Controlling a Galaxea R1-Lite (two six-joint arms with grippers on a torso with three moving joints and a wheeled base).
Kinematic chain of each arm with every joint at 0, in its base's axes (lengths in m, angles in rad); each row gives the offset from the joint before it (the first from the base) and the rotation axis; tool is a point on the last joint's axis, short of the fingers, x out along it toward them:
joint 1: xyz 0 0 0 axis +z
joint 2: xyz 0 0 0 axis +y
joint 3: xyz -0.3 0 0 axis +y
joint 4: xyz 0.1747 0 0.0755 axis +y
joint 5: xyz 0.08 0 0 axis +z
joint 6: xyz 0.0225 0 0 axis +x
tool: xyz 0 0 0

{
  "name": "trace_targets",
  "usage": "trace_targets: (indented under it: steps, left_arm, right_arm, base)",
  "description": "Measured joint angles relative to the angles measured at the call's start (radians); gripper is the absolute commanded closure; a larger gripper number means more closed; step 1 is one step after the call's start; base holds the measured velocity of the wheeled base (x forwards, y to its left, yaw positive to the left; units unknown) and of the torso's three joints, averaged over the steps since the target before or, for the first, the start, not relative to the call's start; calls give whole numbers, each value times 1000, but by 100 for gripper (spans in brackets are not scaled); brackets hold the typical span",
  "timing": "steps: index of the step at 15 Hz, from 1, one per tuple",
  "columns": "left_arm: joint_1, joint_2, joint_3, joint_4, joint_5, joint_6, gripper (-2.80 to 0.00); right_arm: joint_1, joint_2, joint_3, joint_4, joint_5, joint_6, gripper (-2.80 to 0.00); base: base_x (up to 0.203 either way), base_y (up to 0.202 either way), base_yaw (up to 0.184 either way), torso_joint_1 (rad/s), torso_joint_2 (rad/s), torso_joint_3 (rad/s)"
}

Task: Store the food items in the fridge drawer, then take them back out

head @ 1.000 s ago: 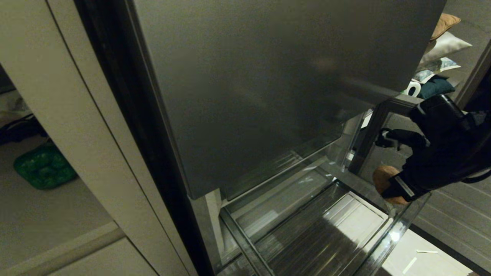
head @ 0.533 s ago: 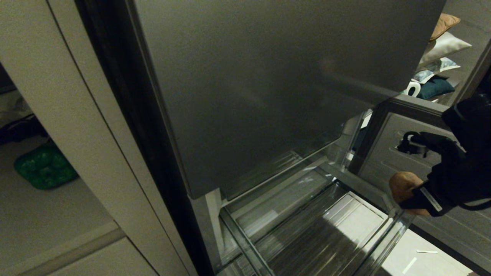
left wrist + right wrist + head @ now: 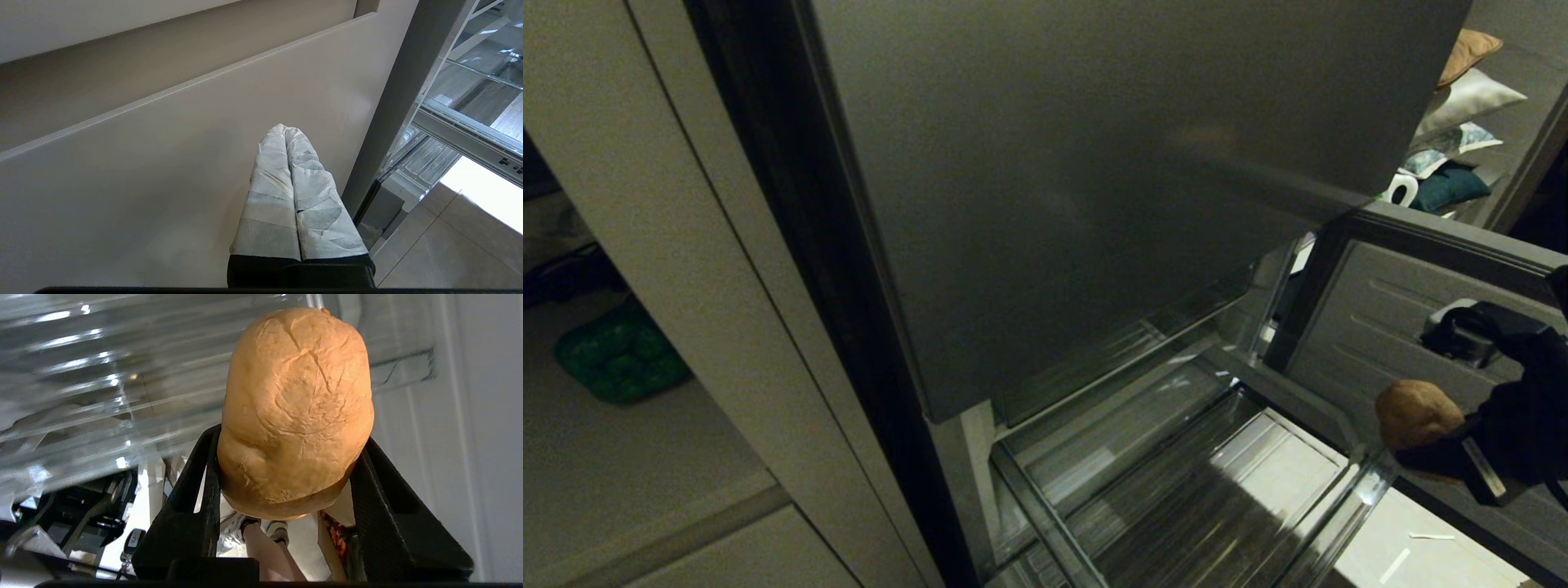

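A tan-brown, rough-skinned food item [image 3: 1417, 412] [image 3: 296, 400] sits between the black fingers of my right gripper [image 3: 1445, 457] [image 3: 286, 451], which is shut on it. It hangs just beyond the right front corner of the fridge drawer [image 3: 1356, 498], a clear plastic bin with a ribbed floor, pulled out at the bottom of the head view. In the right wrist view the drawer's ribbed plastic [image 3: 102, 375] lies behind the item. My left gripper [image 3: 286, 130] is parked beside a beige cabinet panel, its taped fingers pressed together, holding nothing.
A grey steel door panel [image 3: 1094, 163] hangs above the drawer. An opened lower door [image 3: 1388, 302] stands at the right, behind the held item. Beige cabinets [image 3: 645, 245] and a green tray [image 3: 621, 355] are on the left. A person's leg [image 3: 261, 543] shows below the gripper.
My right gripper has carried the food item rightward and slightly higher, from over the drawer's right corner to beyond it. The left gripper has not moved.
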Motion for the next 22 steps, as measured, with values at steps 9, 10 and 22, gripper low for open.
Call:
trace_targets:
  steps: [9,10,22]
  left_arm:
    - [0,0,0,0,0,0,0]
    - [0,0,0,0,0,0,0]
    - [0,0,0,0,0,0,0]
  right_arm:
    - [69,-232,143,-4,68,158,0]
    - [70,-262,162,-5,90,170,0]
    - [69,-500,559,-564,172,278,0]
  base:
    - [0,0,0,0,0,0]
    - [0,0,0,0,0,0]
    - [0,0,0,0,0,0]
